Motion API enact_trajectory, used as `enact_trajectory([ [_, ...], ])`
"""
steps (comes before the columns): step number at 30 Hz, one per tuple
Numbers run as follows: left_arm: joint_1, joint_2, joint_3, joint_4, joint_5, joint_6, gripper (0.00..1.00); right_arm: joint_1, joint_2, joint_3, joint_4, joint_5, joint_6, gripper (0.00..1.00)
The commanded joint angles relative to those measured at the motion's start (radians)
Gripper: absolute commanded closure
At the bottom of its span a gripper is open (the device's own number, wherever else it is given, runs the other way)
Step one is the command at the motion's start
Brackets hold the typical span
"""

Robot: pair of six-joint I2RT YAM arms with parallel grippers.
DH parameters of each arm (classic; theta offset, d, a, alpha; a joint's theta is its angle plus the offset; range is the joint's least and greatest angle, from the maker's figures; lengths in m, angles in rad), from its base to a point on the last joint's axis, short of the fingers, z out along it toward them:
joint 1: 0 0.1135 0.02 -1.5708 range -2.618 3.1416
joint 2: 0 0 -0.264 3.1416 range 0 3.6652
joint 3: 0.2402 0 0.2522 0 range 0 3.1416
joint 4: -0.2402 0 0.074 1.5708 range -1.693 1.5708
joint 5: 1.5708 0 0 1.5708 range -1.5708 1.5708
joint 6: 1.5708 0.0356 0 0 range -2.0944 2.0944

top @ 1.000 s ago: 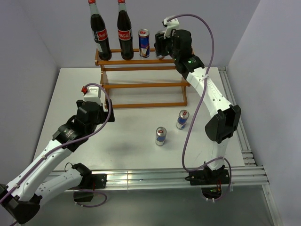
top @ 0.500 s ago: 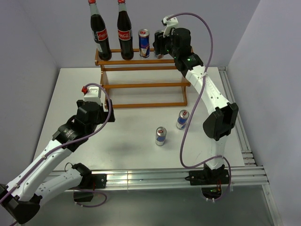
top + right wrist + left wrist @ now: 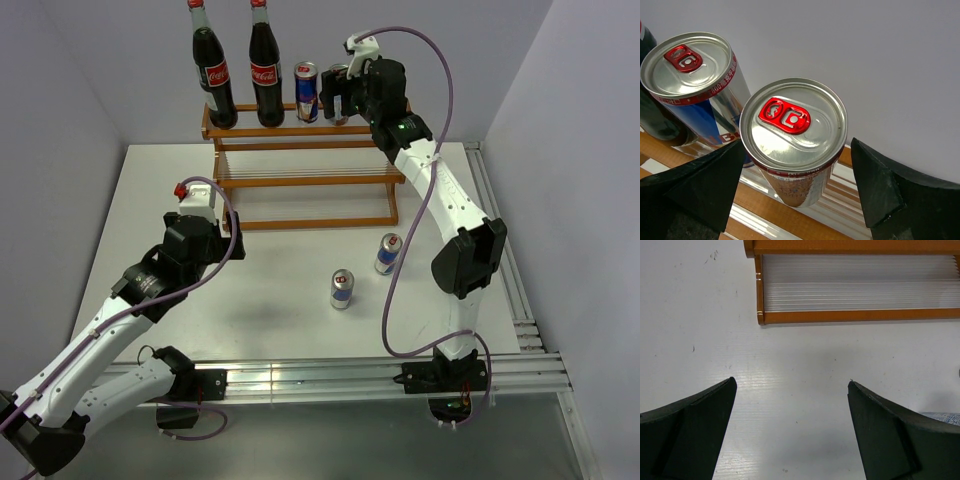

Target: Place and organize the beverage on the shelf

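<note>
Top tier of shelf [image 3: 300, 131], left to right: left cola bottle [image 3: 215, 75], right cola bottle [image 3: 265, 72], both with white Coca-Cola script on red labels, then first can [image 3: 306, 92], then second can [image 3: 795, 135], upright on slats. Right gripper [image 3: 797, 144] straddling second can, fingers spread, slight gap one side. White print on red rim bands, unreadable. Front loose can [image 3: 342, 289] and rear loose can [image 3: 388, 254] upright on table [image 3: 270, 290] before shelf. Left gripper [image 3: 791, 390] spread wide above table near bottom-tier corner.

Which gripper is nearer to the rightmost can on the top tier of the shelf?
Right. The right gripper is open around that can, one finger on each side. The left gripper hangs over the table before the shelf's lowest tier, far away.
</note>
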Motion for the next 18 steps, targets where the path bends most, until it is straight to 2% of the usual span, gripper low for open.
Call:
enact_trajectory([
  [1, 0.006, -0.003, 0.005, 0.015, 0.010, 0.007, 0.00, -0.006, -0.070, -0.008, 0.024, -0.005, 0.007, 0.07],
  [3, 0.006, 0.000, 0.010, 0.014, 0.007, -0.003, 0.00, -0.007, -0.099, -0.038, 0.028, 0.004, 0.010, 0.04],
  [8, 0.006, 0.017, 0.045, -0.010, -0.042, -0.079, 0.00, -0.006, -0.235, -0.285, 0.168, 0.091, 0.060, 0.00],
  [11, 0.006, 0.020, 0.073, -0.013, -0.035, -0.145, 0.01, -0.006, -0.347, -0.400, 0.196, 0.137, 0.109, 0.00],
  [18, 0.006, 0.017, 0.045, 0.077, 0.122, -0.245, 0.01, -0.003, -0.533, -0.595, 0.047, 0.128, 0.192, 0.00],
])
